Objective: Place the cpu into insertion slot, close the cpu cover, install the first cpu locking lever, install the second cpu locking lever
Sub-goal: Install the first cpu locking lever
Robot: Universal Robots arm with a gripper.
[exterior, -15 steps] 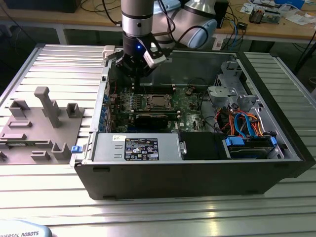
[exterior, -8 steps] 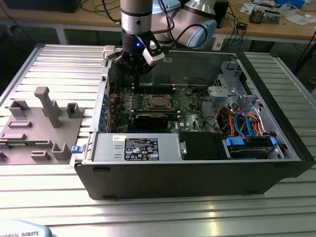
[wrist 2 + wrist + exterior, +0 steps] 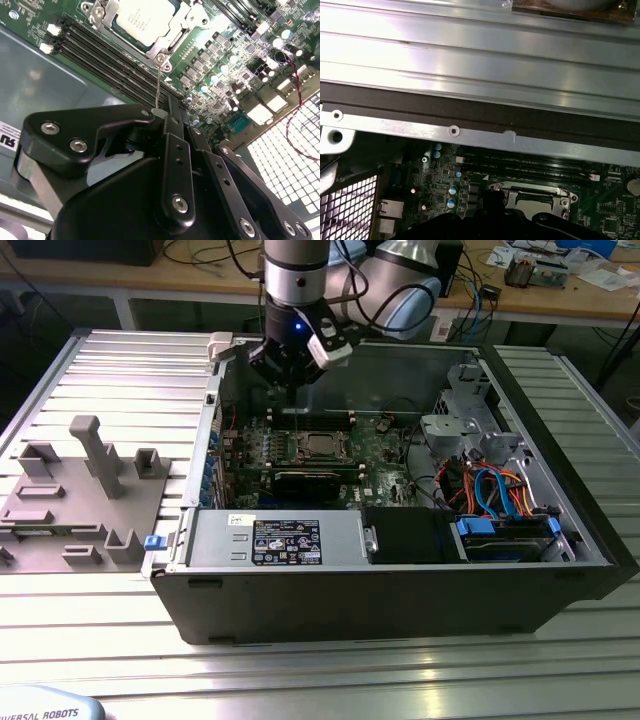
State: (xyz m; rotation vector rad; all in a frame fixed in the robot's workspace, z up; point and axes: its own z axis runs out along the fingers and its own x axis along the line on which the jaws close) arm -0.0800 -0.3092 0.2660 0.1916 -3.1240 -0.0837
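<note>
We work on a ribbed aluminium bench (image 3: 90, 660), with a wooden table (image 3: 560, 295) of cables and loose parts behind it and a grey fixture plate (image 3: 75, 495) lying towards the exterior view's left. An open computer case (image 3: 400, 590) sits on the bench, its green board (image 3: 385, 455) exposed.

The gripper (image 3: 292, 390) hangs inside the case, just above the board and near the slot (image 3: 322, 447). In the second wrist view the black fingers (image 3: 175, 145) are drawn together at their tips, pinching the free end of a thin wire lever (image 3: 159, 87) that runs from them towards a corner of the socket. We read the gripper as closed on that lever.

The cpu (image 3: 145, 20) lies in the slot (image 3: 165, 47), its pale metal top showing through the window of the cover (image 3: 192, 20). The cover lies down flat around the chip, so we judge the first two steps done: chip seated, frame lowered. The first wrist view also shows the socket (image 3: 535, 197) with its frame down, beside the long memory slots (image 3: 525, 162).

What is left, as far as we can see, is the locking. The lever in the fingers stands away from the socket and is not tucked under any catch, so we take this to be one of the lever steps under way. We cannot tell whether this is the first or the second lever, nor can we make out how the other one lies.
</note>
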